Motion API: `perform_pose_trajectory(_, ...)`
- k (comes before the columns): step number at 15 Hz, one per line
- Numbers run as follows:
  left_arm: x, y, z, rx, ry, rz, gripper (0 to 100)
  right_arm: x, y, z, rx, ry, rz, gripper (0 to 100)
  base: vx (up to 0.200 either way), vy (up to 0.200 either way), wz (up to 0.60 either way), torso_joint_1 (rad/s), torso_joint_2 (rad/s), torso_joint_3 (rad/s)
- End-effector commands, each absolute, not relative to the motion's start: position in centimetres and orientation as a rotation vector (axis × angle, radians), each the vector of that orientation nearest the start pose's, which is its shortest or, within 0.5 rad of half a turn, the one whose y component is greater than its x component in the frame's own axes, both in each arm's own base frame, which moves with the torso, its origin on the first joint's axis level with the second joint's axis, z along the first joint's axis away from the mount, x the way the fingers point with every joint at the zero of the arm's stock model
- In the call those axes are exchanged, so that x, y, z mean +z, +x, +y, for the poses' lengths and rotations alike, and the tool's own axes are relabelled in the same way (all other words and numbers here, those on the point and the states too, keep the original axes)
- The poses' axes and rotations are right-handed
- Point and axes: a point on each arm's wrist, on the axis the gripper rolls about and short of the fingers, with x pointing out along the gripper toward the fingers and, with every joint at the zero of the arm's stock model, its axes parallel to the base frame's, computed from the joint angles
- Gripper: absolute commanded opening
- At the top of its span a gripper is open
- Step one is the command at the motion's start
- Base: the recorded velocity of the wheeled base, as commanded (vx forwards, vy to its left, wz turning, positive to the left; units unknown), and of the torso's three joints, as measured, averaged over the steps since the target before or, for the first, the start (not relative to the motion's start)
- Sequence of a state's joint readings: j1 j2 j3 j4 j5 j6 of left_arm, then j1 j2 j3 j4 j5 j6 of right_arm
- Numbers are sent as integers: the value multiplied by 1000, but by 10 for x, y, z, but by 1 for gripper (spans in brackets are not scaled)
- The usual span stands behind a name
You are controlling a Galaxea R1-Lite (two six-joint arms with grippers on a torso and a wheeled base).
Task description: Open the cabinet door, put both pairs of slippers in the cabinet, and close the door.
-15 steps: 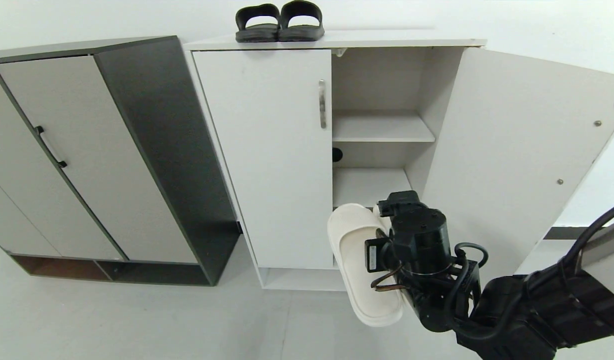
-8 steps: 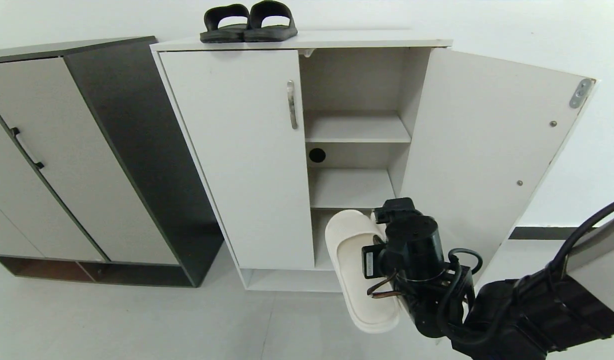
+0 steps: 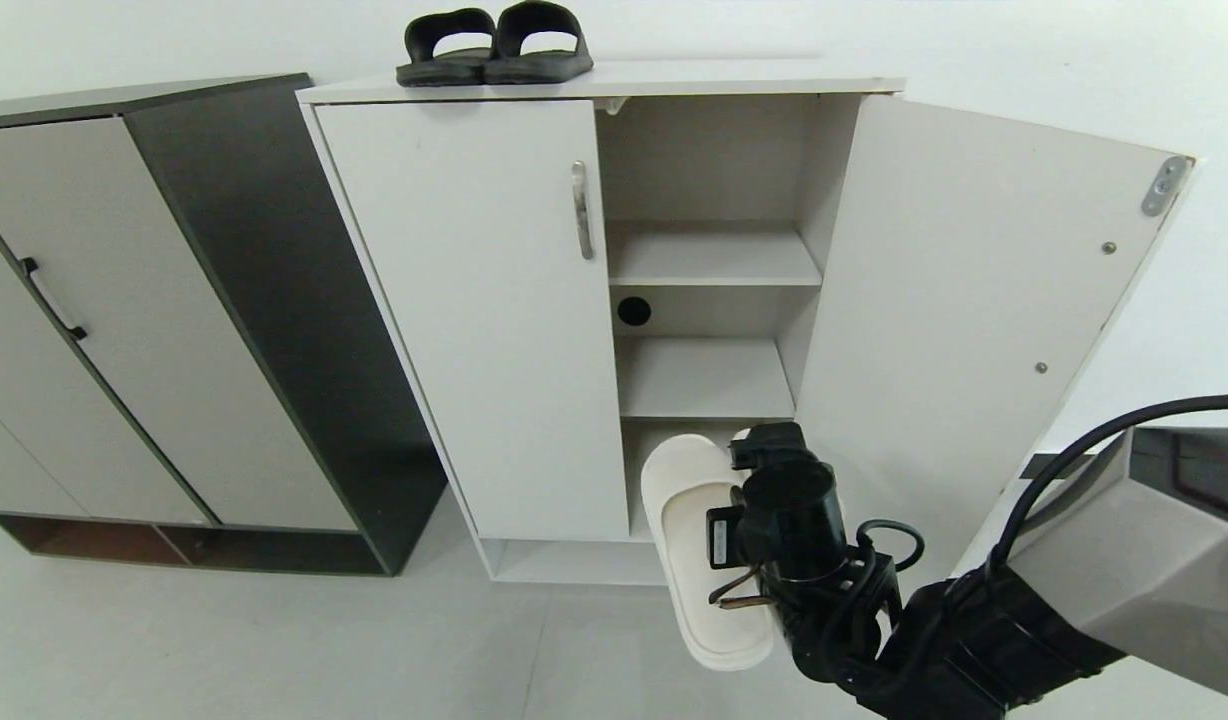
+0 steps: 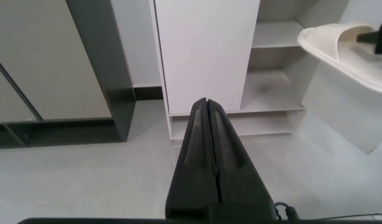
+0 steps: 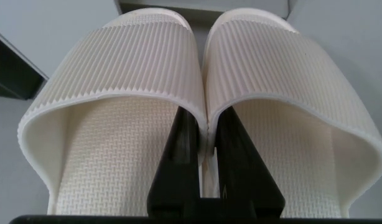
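The right gripper [image 5: 206, 134] has its jaws pinching the white slippers [image 3: 699, 560] where the inner edges of the two ribbed straps meet, so the pair hangs side by side as one bundle above the floor [image 3: 274, 640]. The slippers' long axis runs along the jaws' own line. Their strap-covered fronts point ahead at the cabinet [image 3: 474, 300] and their heels trail back toward the robot. The fronts are just outside the open right half, level with the lowest compartment [image 3: 642, 505] and below the middle shelf [image 3: 704, 375]. The coming push probably runs straight forward along that axis. The open door [image 3: 964, 300] stands swung out close beside the right arm, so there seems little room on that side. The left gripper [image 4: 206, 106] hangs farther back and low, jaws pressed together on nothing, so the right arm is the nearer one. The black slippers [image 3: 494, 45] sit on the cabinet's top, near its back left corner, not yet stowed.
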State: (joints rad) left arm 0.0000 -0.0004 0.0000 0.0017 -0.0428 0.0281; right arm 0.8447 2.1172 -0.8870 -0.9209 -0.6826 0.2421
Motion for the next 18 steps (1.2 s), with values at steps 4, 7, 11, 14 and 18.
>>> perform_pose_trajectory(4,75,-23,-1,-43,28,2,0,70,268,276,122,11,262,0,0,0,0,0,0,0)
perform_pose_trajectory(7,75,-23,-1,-43,29,2,0,67,269,277,116,10,262,0,0,0,0,5,0,-96)
perform_pose_trajectory(11,75,-23,-1,-43,29,2,0,57,277,282,95,13,250,0,0,0,0,1,0,-192)
perform_pose_trajectory(14,75,-23,-1,-43,29,2,0,59,286,288,87,32,227,0,0,0,0,2,7,-198)
perform_pose_trajectory(18,75,-23,-1,-43,29,2,0,69,287,289,70,51,196,0,0,0,0,2,4,-199)
